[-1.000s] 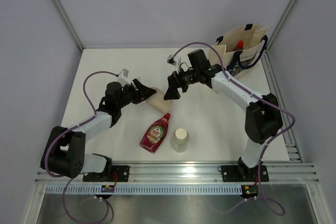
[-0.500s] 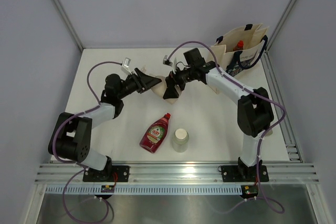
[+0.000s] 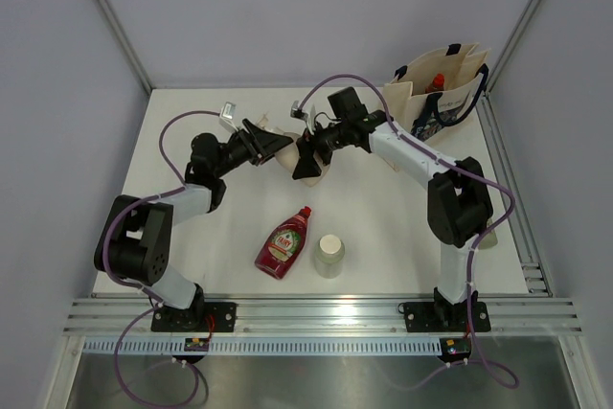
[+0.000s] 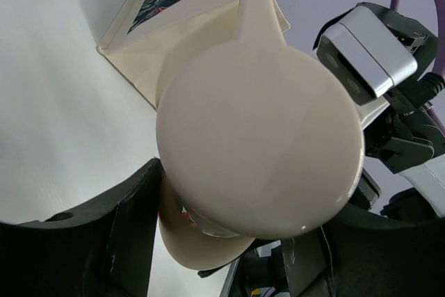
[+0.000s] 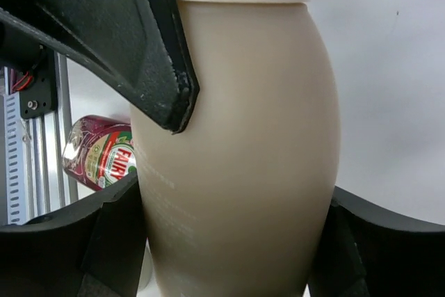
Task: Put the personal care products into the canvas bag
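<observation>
- left gripper (image 3: 276, 148) reaches in over the far middle of the table (image 3: 192, 265), and its fingers (image 4: 128, 231) are clamped on the beige pump bottle (image 4: 257, 144). the left wrist camera shows the round pump head filling the view, a dark finger on each side.
- that pump bottle is held between the two grippers, nowhere near the bag's mouth. its pale body lies roughly sideways in the top view.
- right gripper (image 3: 308, 160) comes in from the other side and meets the left one nose to nose. its fingers (image 5: 111, 248) sit snug against both flanks of the bottle's body. can't tell if they are actually squeezing or only bracketing it.
- one black left-gripper finger cuts across the top left of the right wrist view, pressed on the same bottle.
- nearer the front, a red bottle (image 3: 284, 241) lies flat on the table, label up, red cap pointing toward the far side.
- just beside it to the right, a pale white-capped bottle (image 3: 329, 256) stands upright, not touching it.
- far right corner: the canvas bag (image 3: 462, 69) stands upright, mouth open, dark blue print on its side. a red-capped bottle (image 3: 438, 81) pokes up inside it. what else lies in there is hidden by the cloth.
</observation>
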Tool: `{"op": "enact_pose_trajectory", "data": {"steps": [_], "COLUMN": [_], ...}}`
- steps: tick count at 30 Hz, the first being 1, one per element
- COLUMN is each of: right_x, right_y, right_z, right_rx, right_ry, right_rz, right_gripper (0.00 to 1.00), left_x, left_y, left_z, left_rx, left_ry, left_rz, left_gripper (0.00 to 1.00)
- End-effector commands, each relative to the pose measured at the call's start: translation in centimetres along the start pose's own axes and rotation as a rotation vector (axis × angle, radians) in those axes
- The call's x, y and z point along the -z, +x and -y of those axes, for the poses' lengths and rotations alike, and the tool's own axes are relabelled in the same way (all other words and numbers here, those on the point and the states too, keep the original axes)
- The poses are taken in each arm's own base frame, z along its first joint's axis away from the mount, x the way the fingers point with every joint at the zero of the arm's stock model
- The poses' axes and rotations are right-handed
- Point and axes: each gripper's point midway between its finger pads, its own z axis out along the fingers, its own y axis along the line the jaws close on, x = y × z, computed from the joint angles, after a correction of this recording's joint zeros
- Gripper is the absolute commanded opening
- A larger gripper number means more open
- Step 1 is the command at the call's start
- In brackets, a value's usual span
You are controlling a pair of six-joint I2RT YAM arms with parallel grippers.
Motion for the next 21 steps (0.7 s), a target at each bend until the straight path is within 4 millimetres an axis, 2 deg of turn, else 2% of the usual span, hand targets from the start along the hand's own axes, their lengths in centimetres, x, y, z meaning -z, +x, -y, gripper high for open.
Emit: {"op": "enact_pose_trajectory", "data": {"steps": [1, 3, 4, 5, 7, 8, 11, 12, 13, 14, 17, 21], "right_x": [-0.1, -0.1, 0.0, 0.2, 0.6, 0.9, 2.1, 2.6, 3.2, 3.7, 5.0, 7.6], "right_y": [-3.1, -3.2, -3.3, -3.4, -3.7, -3.9, -4.9, -5.4, -5.8, -6.2, -7.1, -8.7], "right_z": [-0.2, -0.7, -0.9, -1.3, -1.6, -1.9, -2.4, -2.1, -2.4, -2.4, -2.3, -2.1], "right_rx": [0.062, 0.053, 0.051, 0.043, 0.032, 0.015, -0.025, -0.031, -0.038, -0.058, -0.064, -0.063], "right_ry": [-0.020, -0.039, -0.051, -0.057, -0.068, -0.077, -0.099, -0.096, -0.108, -0.112, -0.109, -0.093], "right_rz": [0.074, 0.083, 0.087, 0.091, 0.105, 0.113, 0.154, 0.175, 0.192, 0.204, 0.233, 0.282], "right_gripper": [0.40, 0.28, 0.22, 0.03, 0.00, 0.00, 0.00, 0.00, 0.00, 0.00, 0.00, 0.00], "left_x": [-0.2, -0.2, -0.1, -0.1, 0.0, 0.0, 0.2, 0.2, 0.1, 0.3, 0.6, 1.5], "left_y": [-2.4, -2.4, -2.4, -2.5, -2.4, -2.3, -2.4, -2.1, -2.5, -2.3, -3.2, -3.5], "left_z": [8.5, 8.6, 8.8, 8.8, 8.9, 8.9, 9.1, 8.5, 8.8, 8.5, 9.3, 8.5], "left_rx": [-0.123, -0.120, -0.123, -0.130, -0.134, -0.151, -0.198, -0.189, -0.255, -0.249, -0.353, -0.419], "left_ry": [0.261, 0.258, 0.260, 0.257, 0.241, 0.236, 0.206, 0.167, 0.160, 0.115, 0.086, -0.059], "left_rz": [0.032, 0.031, 0.029, 0.032, 0.021, 0.018, 0.006, -0.016, -0.014, -0.034, -0.034, -0.076], "left_gripper": [0.07, 0.16, 0.27, 0.39, 0.55, 0.70, 0.99, 0.99, 0.99, 0.99, 0.99, 0.99]}}
